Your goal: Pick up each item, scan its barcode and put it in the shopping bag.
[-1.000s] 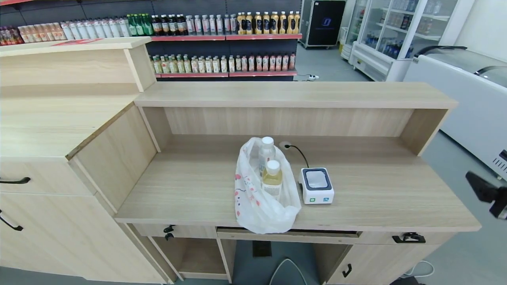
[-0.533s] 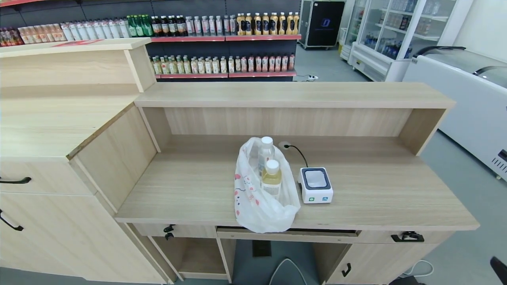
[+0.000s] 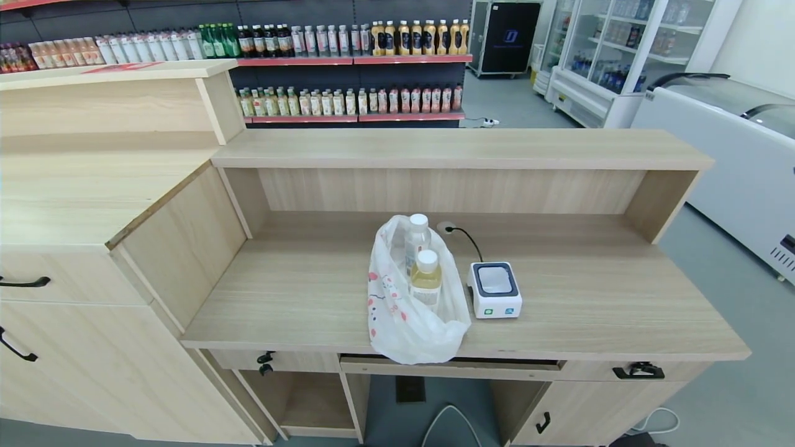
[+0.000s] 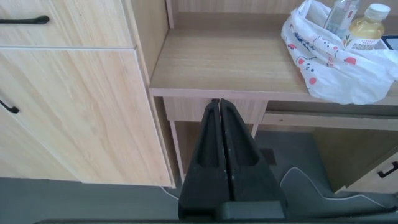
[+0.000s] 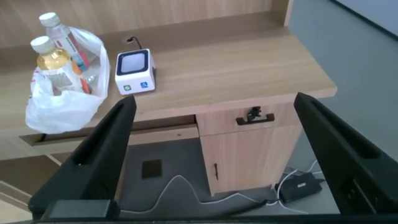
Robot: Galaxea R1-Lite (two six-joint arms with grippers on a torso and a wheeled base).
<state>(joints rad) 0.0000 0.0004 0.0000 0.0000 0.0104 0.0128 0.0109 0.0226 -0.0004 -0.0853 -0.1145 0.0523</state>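
Note:
A white shopping bag (image 3: pixel 404 323) with red print stands near the front edge of the wooden counter (image 3: pixel 590 298). Inside it stand a clear bottle (image 3: pixel 417 239) and a yellow drink bottle (image 3: pixel 427 278), both upright with white caps. A white barcode scanner (image 3: pixel 494 289) sits just right of the bag. My left gripper (image 4: pixel 219 102) is shut and empty, low in front of the counter, left of the bag (image 4: pixel 336 62). Low off the counter's front, my right gripper (image 5: pixel 214 106) is open wide and empty, facing the scanner (image 5: pixel 135 71) and the bag (image 5: pixel 62 102).
The scanner's black cable (image 3: pixel 466 239) runs to the counter's back. A raised shelf (image 3: pixel 459 149) overhangs the rear, and a taller cabinet (image 3: pixel 93 205) walls the left side. A drawer handle (image 3: pixel 638 371) sticks out under the right front edge.
My right gripper dropped from the right edge of the head view down past its lower corner and out of that view. Bag, bottles and scanner stayed put.

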